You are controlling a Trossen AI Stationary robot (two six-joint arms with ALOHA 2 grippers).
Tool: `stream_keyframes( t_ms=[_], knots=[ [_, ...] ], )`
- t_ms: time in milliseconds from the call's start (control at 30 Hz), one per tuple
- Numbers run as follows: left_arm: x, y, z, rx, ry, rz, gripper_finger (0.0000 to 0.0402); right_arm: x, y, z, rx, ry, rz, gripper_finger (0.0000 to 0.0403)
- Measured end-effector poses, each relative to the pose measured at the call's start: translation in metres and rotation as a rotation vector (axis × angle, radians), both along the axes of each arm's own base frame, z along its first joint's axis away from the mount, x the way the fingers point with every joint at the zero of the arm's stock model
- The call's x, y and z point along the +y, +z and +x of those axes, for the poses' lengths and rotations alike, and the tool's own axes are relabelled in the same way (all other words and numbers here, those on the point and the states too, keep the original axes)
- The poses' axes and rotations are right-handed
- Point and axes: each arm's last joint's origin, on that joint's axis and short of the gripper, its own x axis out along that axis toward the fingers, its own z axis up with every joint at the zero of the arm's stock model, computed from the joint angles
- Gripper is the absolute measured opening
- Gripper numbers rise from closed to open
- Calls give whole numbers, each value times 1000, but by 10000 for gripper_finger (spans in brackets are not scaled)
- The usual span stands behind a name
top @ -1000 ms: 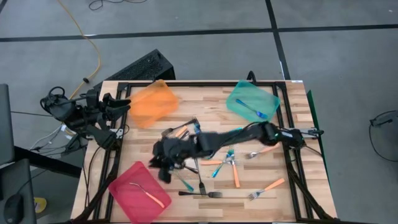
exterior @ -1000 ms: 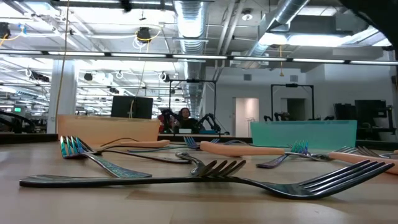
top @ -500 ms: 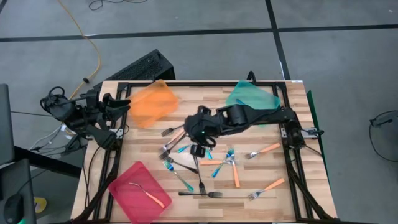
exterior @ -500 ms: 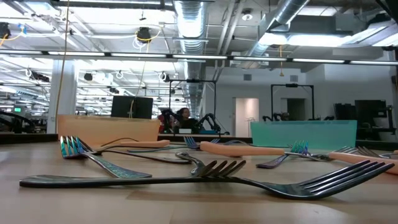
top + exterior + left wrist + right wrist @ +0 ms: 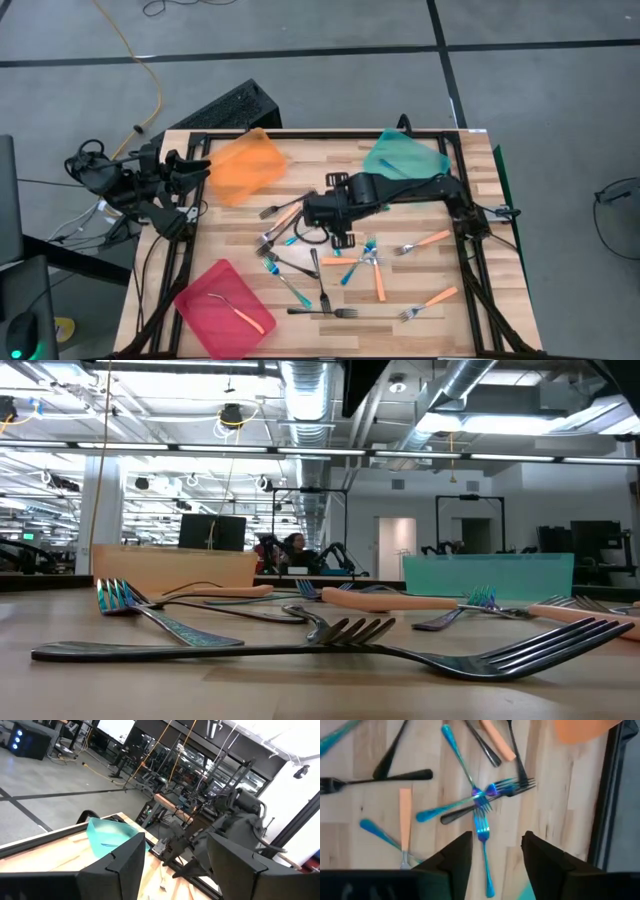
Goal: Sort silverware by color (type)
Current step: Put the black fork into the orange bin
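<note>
"On the desk (image 5: 480,300), what do I log first?"

"Item one, the forks (image 5: 322,290). I count a loose scatter across the middle and right of the desk, with silver, blue or dark tines. The handles come in three kinds: orange (image 5: 380,283), bright blue (image 5: 290,286) and dark metal (image 5: 325,312). Several cross one another. From the right wrist camera I see two blue ones and a dark one meeting at their tines (image 5: 481,800). The low camera shows two dark forks (image 5: 350,645) lying nearest its lens."

"Containers?"

"Three translucent trays. The orange tray (image 5: 245,165) sits at the far left corner, and I see nothing in it. The teal tray (image 5: 410,158) at the far right holds one blue fork (image 5: 384,163), partly under the arm. The pink tray (image 5: 205,295) at the near left corner holds one orange-handled fork (image 5: 238,310)."

"End effectors?"

"My right end effector (image 5: 343,238) is stretched to the desk's centre and hangs above the scatter. Its fingers (image 5: 455,857) are spread and hold nothing; through the gap between them I see a blue-handled fork lying on the wood. My left end effector (image 5: 172,870) is parked off the desk's left edge, beside the orange tray. Its fingers (image 5: 120,865) are likewise parted and empty, and it faces the teal tray across the desk."
</note>
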Motion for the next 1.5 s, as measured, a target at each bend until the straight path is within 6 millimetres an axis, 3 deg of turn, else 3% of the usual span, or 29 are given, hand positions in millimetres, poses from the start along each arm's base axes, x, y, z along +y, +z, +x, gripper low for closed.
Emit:
stream_keyframes(
  t_ms=[67, 267, 500, 800, 1033, 1167, 1300, 1500],
  knots=[
    [0, 0, 0, -1, 1, -1, 197, -7, 3, -2, 1, 2, 1, 199],
    [0, 0, 0, -3, 7, -7, 197, -25, 36, -25, -75, 10, 46, 191],
    [0, 0, 0, 3, 9, 8, 197, -48, 56, -42, -118, 17, 64, 188],
    [0, 1, 0, 8, 13, 39, 197, -97, 67, -56, -152, -49, 148, 187],
    [4, 3, -3, 16, 131, 49, 197, -120, 57, -59, -110, -44, 183, 187],
    [7, 11, -7, -1, 154, 45, 197, -124, 56, -78, -89, -49, 237, 187],
    [10, 14, -10, -2, 199, 47, 197, -121, 49, -103, -74, -60, 248, 187],
    [12, 14, -12, 8, 304, 41, 197, -107, 12, -119, -115, -42, 252, 187]
  ],
)
